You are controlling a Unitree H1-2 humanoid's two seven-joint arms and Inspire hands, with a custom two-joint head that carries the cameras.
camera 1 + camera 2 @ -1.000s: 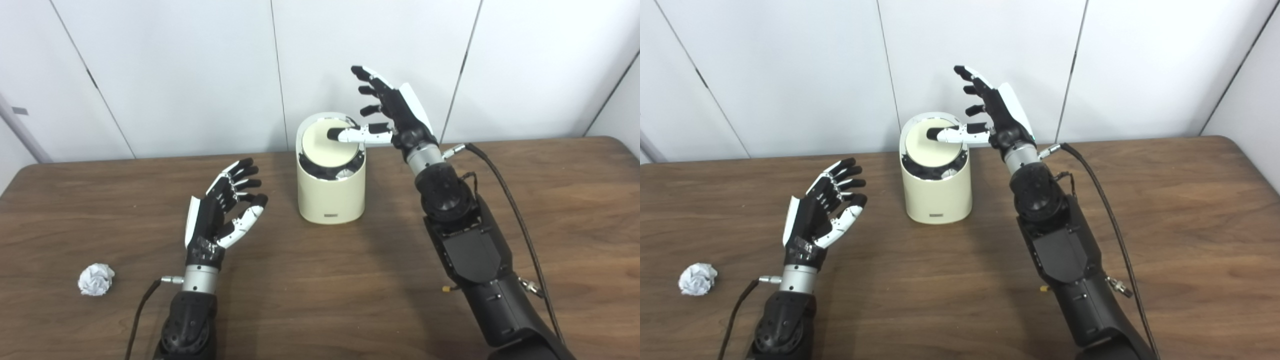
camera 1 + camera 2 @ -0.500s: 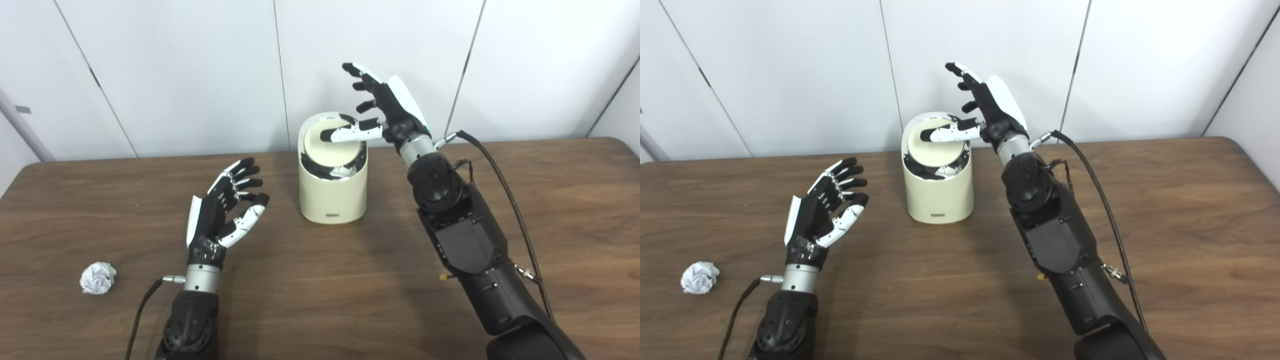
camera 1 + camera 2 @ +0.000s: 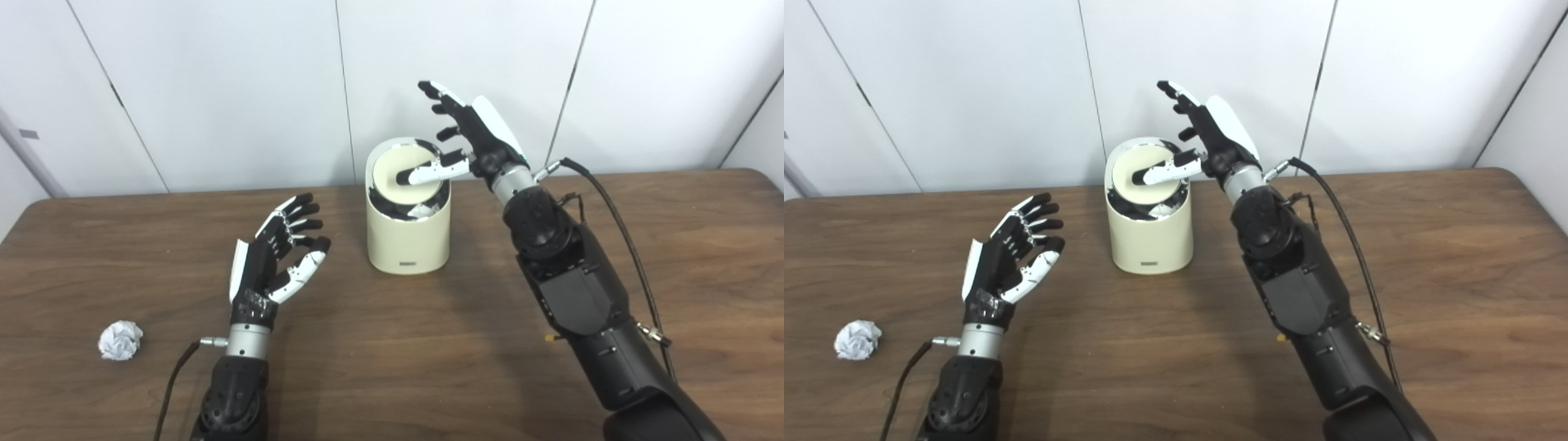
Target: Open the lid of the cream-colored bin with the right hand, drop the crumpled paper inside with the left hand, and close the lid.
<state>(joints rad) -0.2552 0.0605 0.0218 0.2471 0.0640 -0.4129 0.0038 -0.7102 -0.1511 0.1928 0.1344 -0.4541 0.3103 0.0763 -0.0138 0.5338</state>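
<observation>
The cream-colored bin (image 3: 407, 239) stands upright at the table's middle back. Its round lid (image 3: 398, 180) is shut, with a glossy dark rim at the front edge where something white is reflected. My right hand (image 3: 471, 138) is above and right of the bin, fingers spread upward, with its thumb pressing on the lid. My left hand (image 3: 275, 257) hovers open, palm facing right, left of the bin and holds nothing. A crumpled paper ball (image 3: 120, 340) lies on the table at the near left, well apart from the left hand.
The brown wooden table (image 3: 392, 367) runs wide on both sides. A white panelled wall (image 3: 214, 92) stands close behind the bin. Black cables trail from both forearms (image 3: 618, 226).
The right thumb has slid further over the lid and dipped lower. The left hand and paper ball have stayed put. The view shifted slightly.
</observation>
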